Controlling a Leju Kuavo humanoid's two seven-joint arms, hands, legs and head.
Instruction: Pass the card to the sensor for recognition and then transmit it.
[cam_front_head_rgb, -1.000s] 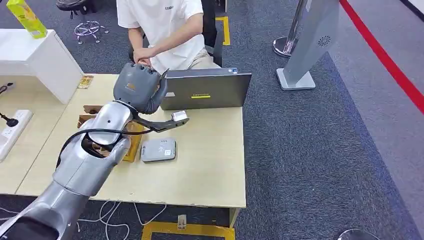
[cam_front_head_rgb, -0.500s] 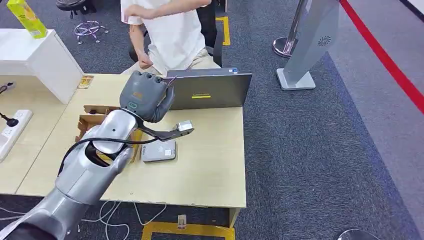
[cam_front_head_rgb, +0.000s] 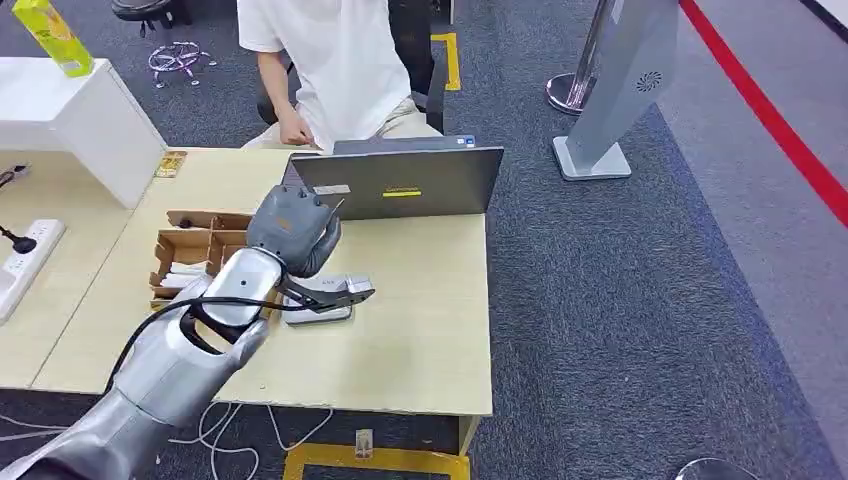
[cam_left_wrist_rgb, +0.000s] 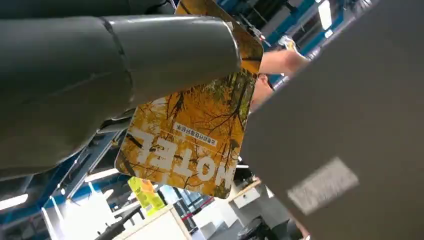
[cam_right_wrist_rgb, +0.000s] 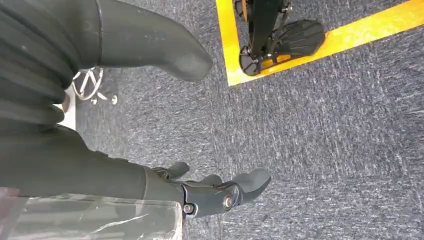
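Note:
My left hand (cam_front_head_rgb: 292, 228) hovers over the table (cam_front_head_rgb: 420, 320), just in front of the laptop. It grips an orange card printed "HOTEL" (cam_left_wrist_rgb: 192, 135); in the left wrist view the thumb (cam_left_wrist_rgb: 125, 55) presses on the card's face. The sensor (cam_front_head_rgb: 312, 314), a flat grey reader, lies on the table just below and nearer than the hand, partly hidden by the wrist camera bracket. My right hand (cam_right_wrist_rgb: 115, 175) hangs over the grey carpet with its fingers apart and nothing in it.
A grey laptop (cam_front_head_rgb: 400, 180) stands open at the table's far edge, with a seated person (cam_front_head_rgb: 340, 60) behind it. A compartmented cardboard box (cam_front_head_rgb: 195, 250) sits left of my hand. Further left are a white shelf (cam_front_head_rgb: 80, 120) and a power strip (cam_front_head_rgb: 25, 260).
My left hand has drawn back from the laptop's edge and sunk toward the sensor, card still in its grip. The person lowered an arm.

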